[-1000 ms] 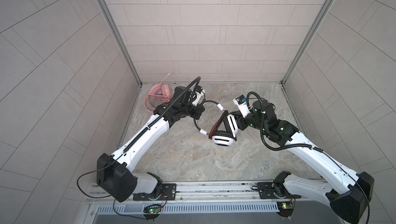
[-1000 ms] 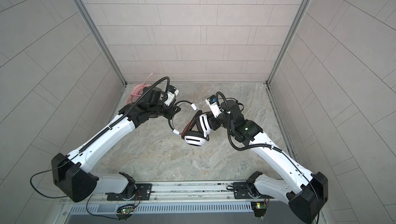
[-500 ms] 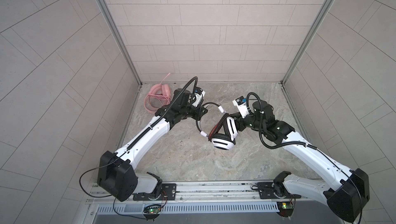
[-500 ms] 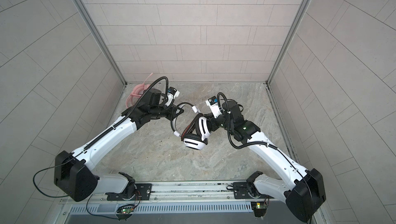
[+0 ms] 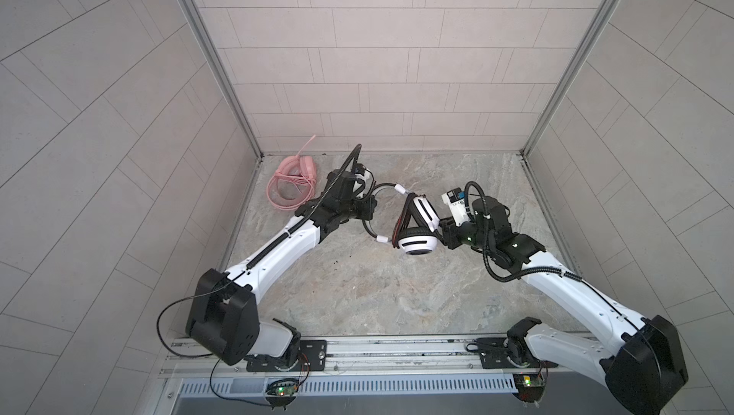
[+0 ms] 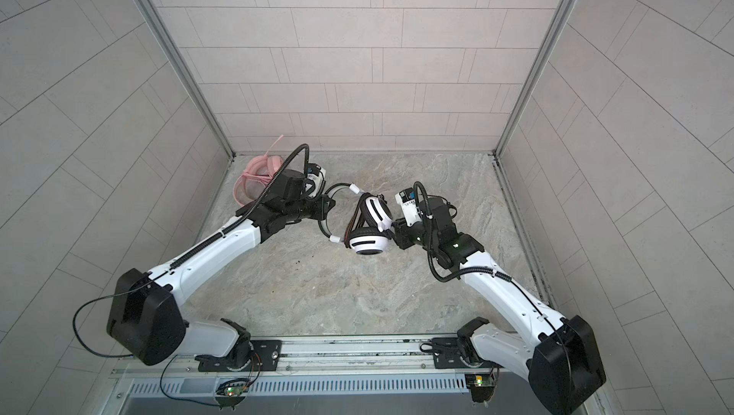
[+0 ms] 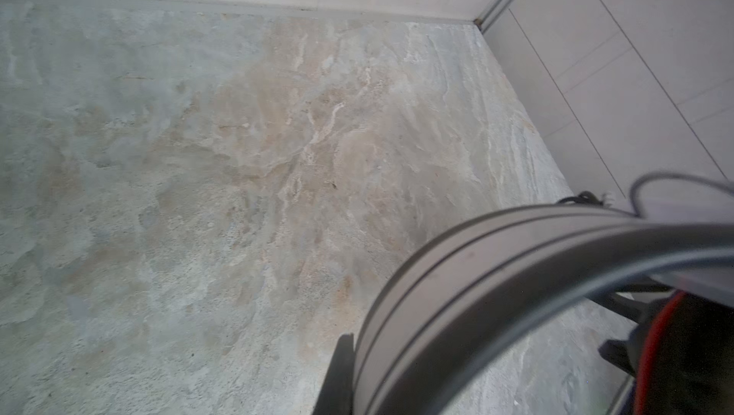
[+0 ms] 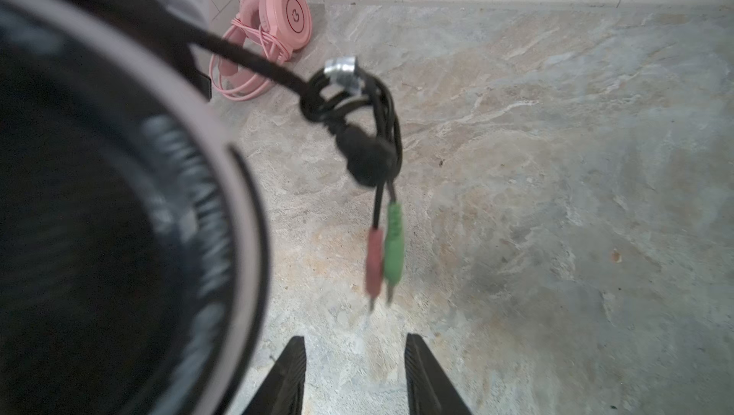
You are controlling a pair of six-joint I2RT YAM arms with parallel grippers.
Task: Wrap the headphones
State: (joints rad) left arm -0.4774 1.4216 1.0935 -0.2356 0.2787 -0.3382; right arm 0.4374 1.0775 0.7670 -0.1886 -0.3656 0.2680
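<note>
White-and-black headphones [image 5: 417, 230] point their headband [image 7: 516, 258] toward the pink headphones [image 5: 292, 184], clamped by left gripper [image 5: 367, 212], its tips hidden; right gripper [image 8: 353, 377] gapes empty.

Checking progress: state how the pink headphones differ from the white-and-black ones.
The pink headphones lie on the table; the white-and-black headphones are held by the headband in the left gripper. The pink cable loops loosely; the black cable is bundled. Both are wired.
</note>
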